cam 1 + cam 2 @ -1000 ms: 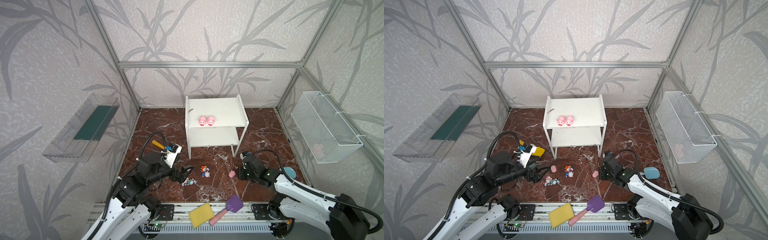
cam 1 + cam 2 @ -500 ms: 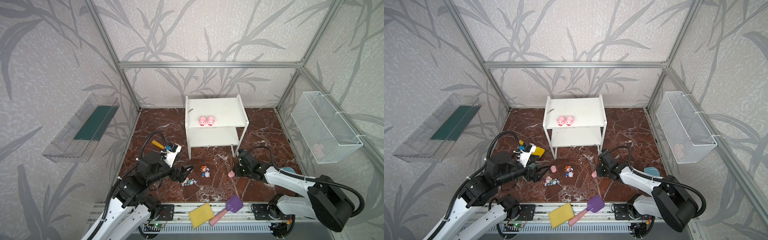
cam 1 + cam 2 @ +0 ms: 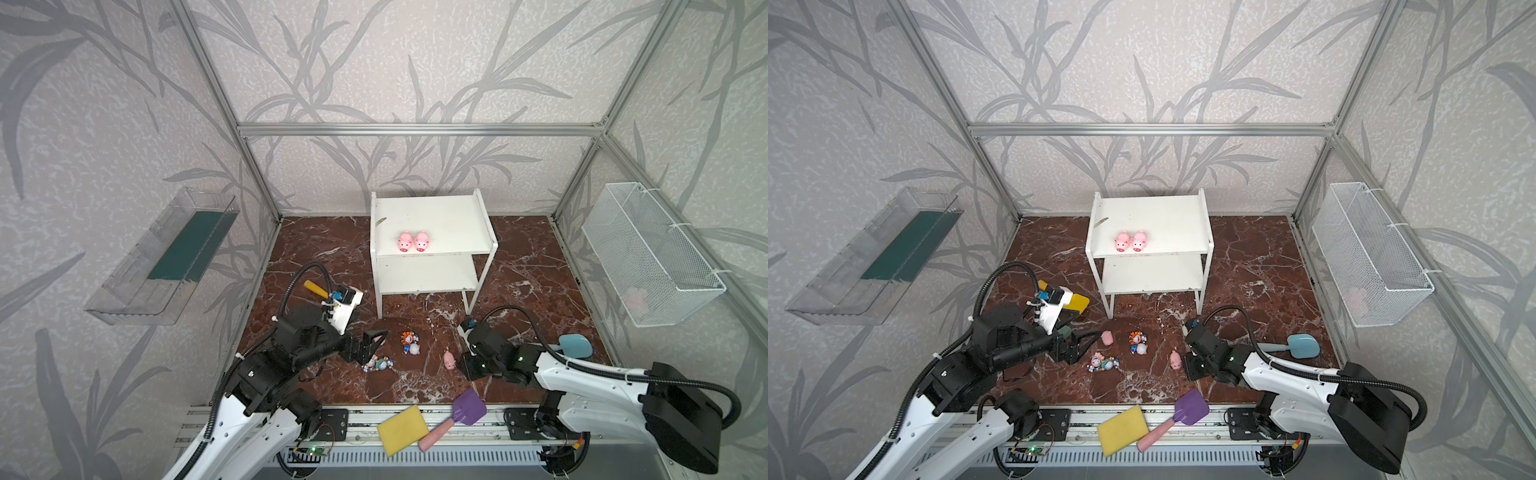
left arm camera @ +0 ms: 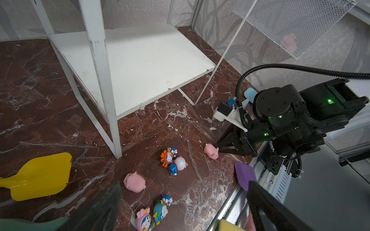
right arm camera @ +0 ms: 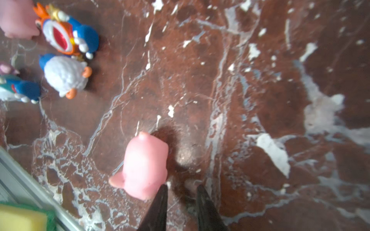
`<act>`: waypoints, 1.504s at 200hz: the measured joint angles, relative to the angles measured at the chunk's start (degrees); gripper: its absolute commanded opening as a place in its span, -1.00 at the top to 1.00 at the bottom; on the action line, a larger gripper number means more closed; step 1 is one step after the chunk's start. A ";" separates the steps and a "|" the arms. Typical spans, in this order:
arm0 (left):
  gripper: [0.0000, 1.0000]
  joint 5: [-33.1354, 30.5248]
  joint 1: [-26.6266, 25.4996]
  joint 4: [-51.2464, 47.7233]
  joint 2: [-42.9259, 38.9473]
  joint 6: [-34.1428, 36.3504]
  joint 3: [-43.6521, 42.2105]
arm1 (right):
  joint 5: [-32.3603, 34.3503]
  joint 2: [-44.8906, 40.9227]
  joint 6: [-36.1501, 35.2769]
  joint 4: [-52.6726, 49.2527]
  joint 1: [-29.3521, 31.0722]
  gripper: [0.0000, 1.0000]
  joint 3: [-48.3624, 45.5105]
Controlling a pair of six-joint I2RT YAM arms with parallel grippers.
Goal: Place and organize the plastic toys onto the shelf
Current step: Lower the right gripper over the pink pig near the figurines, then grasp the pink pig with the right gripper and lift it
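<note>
The pink pig point(image 5: 144, 166) seemingly touches the claw point(image 5: 181, 187).

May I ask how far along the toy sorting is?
Done: two pigs stand on the shelf's top board. In hand: nothing gripped; the right gripper sits beside one floor pig, the open left gripper near a second pig. Left: both pigs and four figurines.
</note>
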 measured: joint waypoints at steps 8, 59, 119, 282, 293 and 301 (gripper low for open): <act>-0.98 -0.02 0.00 0.00 -0.02 0.00 0.00 | 0.17 -0.22 0.07 -0.24 0.28 0.41 0.00; -0.99 0.66 0.00 0.09 0.04 -0.02 0.00 | 1.38 -4.72 0.37 -3.50 2.60 -0.02 -0.11; -0.98 2.86 -0.02 0.20 2.71 -0.31 -0.02 | 3.08 -0.50 1.57 -2.86 7.39 -0.30 1.88; -0.98 3.23 -0.24 0.22 2.67 -0.39 -0.02 | 11.56 9.46 -0.24 -5.70 12.00 0.36 13.51; -0.98 3.23 -0.24 0.22 2.69 -0.39 -0.02 | 11.17 8.22 -1.38 -7.67 12.20 0.37 14.80; -0.98 3.23 -0.28 0.22 2.69 -0.39 -0.02 | 10.67 7.13 -2.27 -9.64 12.31 0.37 16.02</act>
